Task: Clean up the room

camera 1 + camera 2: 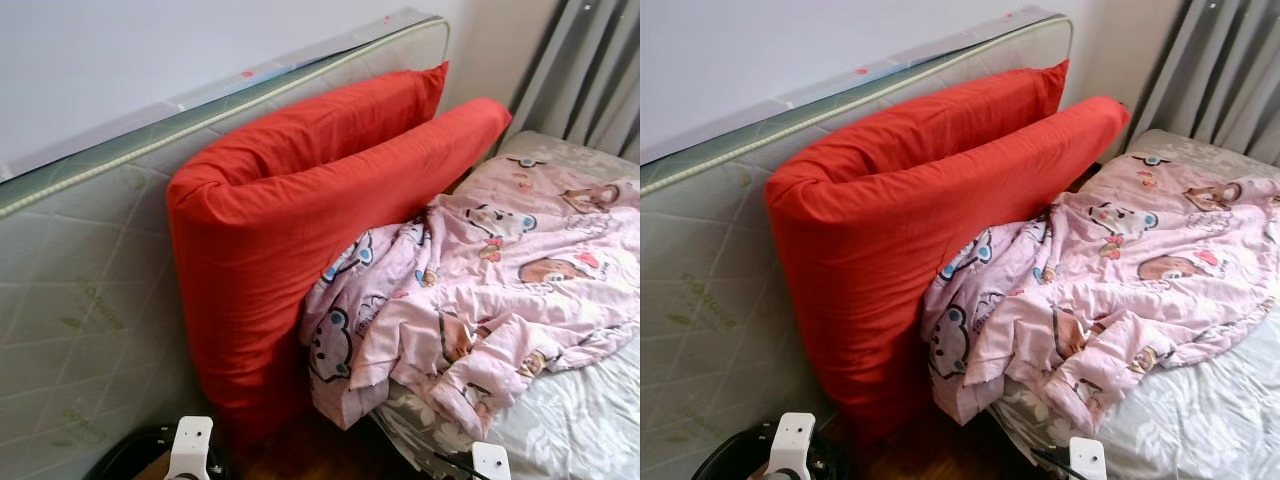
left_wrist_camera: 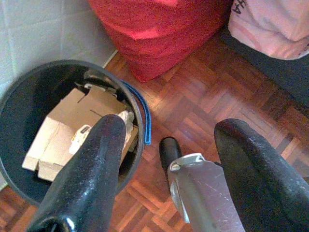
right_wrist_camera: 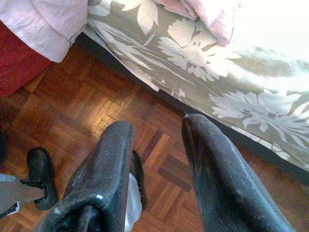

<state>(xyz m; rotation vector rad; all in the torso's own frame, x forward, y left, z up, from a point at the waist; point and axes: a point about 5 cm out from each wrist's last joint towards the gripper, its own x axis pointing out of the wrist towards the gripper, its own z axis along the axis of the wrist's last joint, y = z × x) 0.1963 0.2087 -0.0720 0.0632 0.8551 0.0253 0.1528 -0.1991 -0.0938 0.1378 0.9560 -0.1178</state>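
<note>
Left wrist view, cardboard (image 2: 63, 140) in bin (image 2: 19, 96)

— What's carrying things on your end?

— I see a bed (image 1: 590, 420) on the right with a pale sheet, and a crumpled pink cartoon-print blanket (image 1: 500, 280) lies on it, one corner spilling over the near edge. A floral grey bed skirt (image 3: 203, 67) hangs down the side.

— And the floor?

— Dark wood parquet floor (image 2: 212, 101). I see a black bin (image 2: 29, 96) standing on it, cardboard pieces (image 2: 67, 130) inside. Just beside the bin, a folded red mattress (image 1: 290, 240) stands on edge on the floor, leaning against a quilted grey mattress (image 1: 80, 290) propped at the wall.
</note>
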